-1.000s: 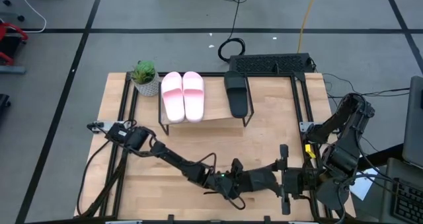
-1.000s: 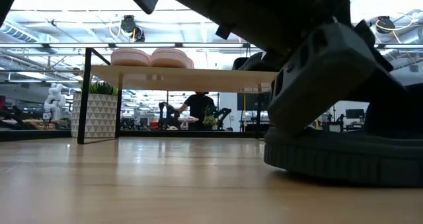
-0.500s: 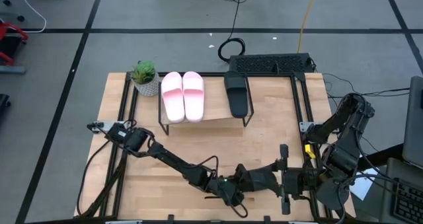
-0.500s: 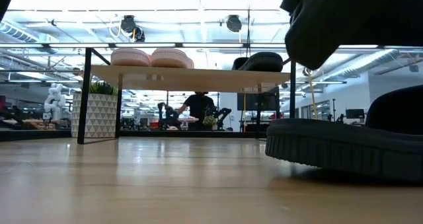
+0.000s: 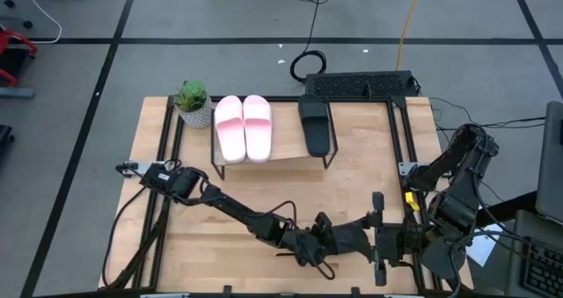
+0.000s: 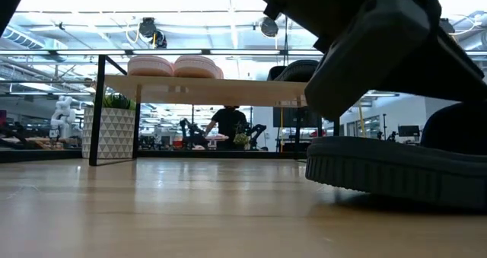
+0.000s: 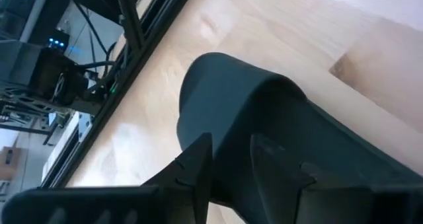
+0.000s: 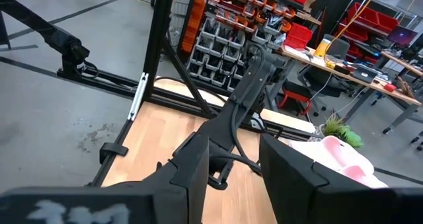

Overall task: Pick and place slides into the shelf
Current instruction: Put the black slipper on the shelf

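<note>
The shelf point(image 5: 286, 144) stands at the table's far side and carries the pale pink pair point(image 5: 244, 127) and one black slide point(image 5: 316, 122). The other black slide point(image 5: 341, 243) lies sole down on the table near its near edge, and shows large in the low view point(image 6: 396, 174). My left gripper point(image 5: 318, 245) hangs at this slide's strap, its fingers a little open. The low view shows light between the gripper point(image 6: 380, 52) and the sole. My right gripper point(image 8: 234, 178) is open, held high above the table.
A potted plant point(image 5: 193, 103) stands left of the shelf. Black frame rails run along the table's left and right sides. The right arm's base point(image 5: 457, 201) crowds the near right corner. Bare wood lies between shelf and slide. A person point(image 6: 228, 125) stands far behind the table.
My left gripper stayed close over the black slide on the table, shifting only slightly. The slide stayed on the table. The right arm kept still.
</note>
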### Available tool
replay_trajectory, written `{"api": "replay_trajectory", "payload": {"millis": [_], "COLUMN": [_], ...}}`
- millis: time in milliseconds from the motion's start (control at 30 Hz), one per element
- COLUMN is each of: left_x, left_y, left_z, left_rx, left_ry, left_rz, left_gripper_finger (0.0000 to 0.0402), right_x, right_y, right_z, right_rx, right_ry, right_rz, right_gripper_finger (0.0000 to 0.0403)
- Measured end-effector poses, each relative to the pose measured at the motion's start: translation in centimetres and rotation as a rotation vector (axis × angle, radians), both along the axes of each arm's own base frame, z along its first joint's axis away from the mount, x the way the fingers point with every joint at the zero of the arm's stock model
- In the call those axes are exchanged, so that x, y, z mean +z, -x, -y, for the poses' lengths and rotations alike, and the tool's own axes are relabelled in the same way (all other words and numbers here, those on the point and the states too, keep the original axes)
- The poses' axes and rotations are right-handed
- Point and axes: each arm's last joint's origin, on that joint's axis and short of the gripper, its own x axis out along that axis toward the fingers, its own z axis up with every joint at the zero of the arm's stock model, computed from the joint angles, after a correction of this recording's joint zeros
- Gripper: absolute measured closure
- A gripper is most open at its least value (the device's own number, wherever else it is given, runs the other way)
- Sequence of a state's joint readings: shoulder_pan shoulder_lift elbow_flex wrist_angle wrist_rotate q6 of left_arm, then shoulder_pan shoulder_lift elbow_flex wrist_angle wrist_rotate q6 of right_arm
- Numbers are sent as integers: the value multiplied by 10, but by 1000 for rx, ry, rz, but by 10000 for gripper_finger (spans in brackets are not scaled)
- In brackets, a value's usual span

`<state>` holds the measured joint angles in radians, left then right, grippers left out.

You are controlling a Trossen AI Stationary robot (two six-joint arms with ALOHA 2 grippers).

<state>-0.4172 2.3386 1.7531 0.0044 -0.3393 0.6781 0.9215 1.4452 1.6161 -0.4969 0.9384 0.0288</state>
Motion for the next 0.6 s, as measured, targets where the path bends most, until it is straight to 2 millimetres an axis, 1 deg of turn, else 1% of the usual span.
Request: {"api": "replay_trajectory", "payload": {"millis": [133,400,600], "left_x": [2,2,-19], "left_y": [-2,-6,-9], "left_z": [-2,-9,-7], "left_rx": [-11,-24,-29], "left_ry": [-20,-3,-37], "left_rz": [19,22,9], "left_gripper_finger": [293,293,293], "right_x": [0,0,0], "right_y": [0,0,0], "right_z": [0,0,0], "right_rx": [0,0,2], "right_ry": [0,4,8], "right_rz": [0,0,3], "right_gripper_finger": [280,280,280]}}
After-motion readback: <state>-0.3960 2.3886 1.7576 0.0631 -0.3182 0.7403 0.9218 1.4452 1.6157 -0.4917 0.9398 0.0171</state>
